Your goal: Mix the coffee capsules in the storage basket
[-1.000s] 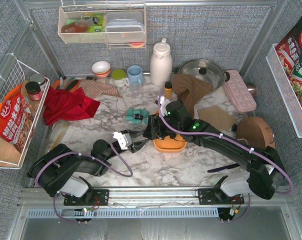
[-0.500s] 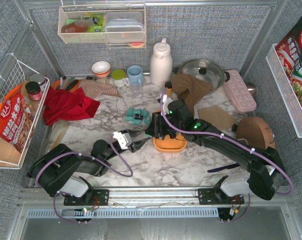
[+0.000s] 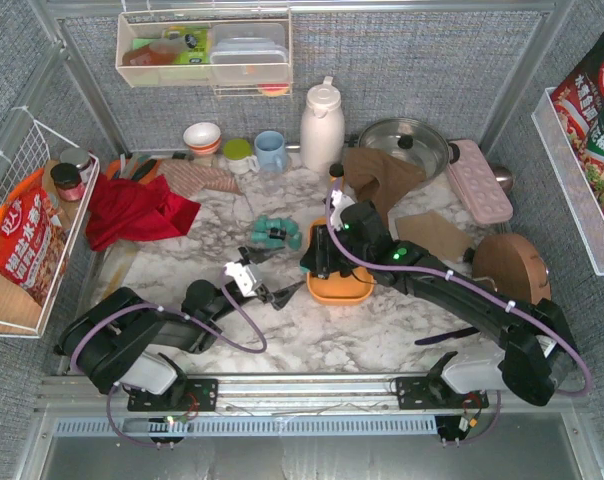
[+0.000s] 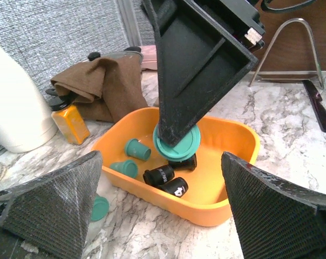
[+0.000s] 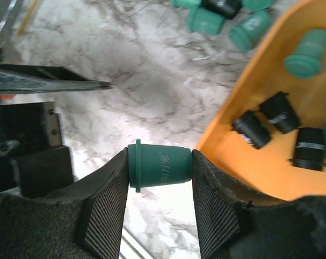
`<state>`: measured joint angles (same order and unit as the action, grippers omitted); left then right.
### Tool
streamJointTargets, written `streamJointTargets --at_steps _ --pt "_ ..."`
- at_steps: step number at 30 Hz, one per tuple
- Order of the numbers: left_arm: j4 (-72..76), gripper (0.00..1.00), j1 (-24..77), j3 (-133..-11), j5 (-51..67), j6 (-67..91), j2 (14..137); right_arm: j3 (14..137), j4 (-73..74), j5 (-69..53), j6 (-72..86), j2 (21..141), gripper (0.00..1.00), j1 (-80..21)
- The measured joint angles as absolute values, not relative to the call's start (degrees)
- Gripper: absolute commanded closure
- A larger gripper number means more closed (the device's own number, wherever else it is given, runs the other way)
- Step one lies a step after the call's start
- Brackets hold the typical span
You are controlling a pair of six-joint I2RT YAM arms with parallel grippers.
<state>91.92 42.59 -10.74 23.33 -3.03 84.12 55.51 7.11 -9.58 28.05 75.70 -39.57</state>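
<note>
The storage basket [image 4: 236,141], a shallow orange tray with a low rounded rim, is parked on the marble table [image 3: 312,340] mid-scene. Inside it, three black coffee capsules [image 4: 158,175] and at least three teal ones [image 4: 137,148] can be counted, all tipped on their sides and bunched toward one end.

One more teal capsule [image 5: 160,166] is pinched between the pads of the right gripper [image 3: 319,263], jaws closed down narrow on its top and bottom. It's held sideways above the basket's left edge. A tapered cup shape is seen, with a flanged rim at the wide end and small white lettering printed on the side.

A loose cluster [image 3: 276,233] of teal pods with a black one mixed in is left on the table just beyond the basket, and a single teal pod [image 4: 100,208] sits right outside the rim.

The left gripper [image 3: 282,272] is spread wide near the basket, nothing in it.

Other containers, fwiw: a white wire basket [image 3: 17,140] on the left wall is loaded with a red snack bag [image 3: 24,245] and a jar [image 3: 67,181]. A small amber bottle [image 4: 69,121] is stood beside a brown cloth [image 4: 111,81].
</note>
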Motion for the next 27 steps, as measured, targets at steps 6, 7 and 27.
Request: streamJointTargets --at_steps 6,7,27 --pt "91.88 0.01 42.59 -10.26 18.72 -2.72 83.53 55.48 11.70 1.26 22.94 75.20 0.54 -39.40" --pt "91.85 0.01 42.59 -10.20 17.63 -2.61 83.33 55.46 12.49 3.25 22.00 75.20 0.52 -39.40" --pt "62.13 0.01 42.00 -24.40 -13.39 5.13 81.97 56.16 20.75 17.30 15.11 80.55 0.33 -39.42"
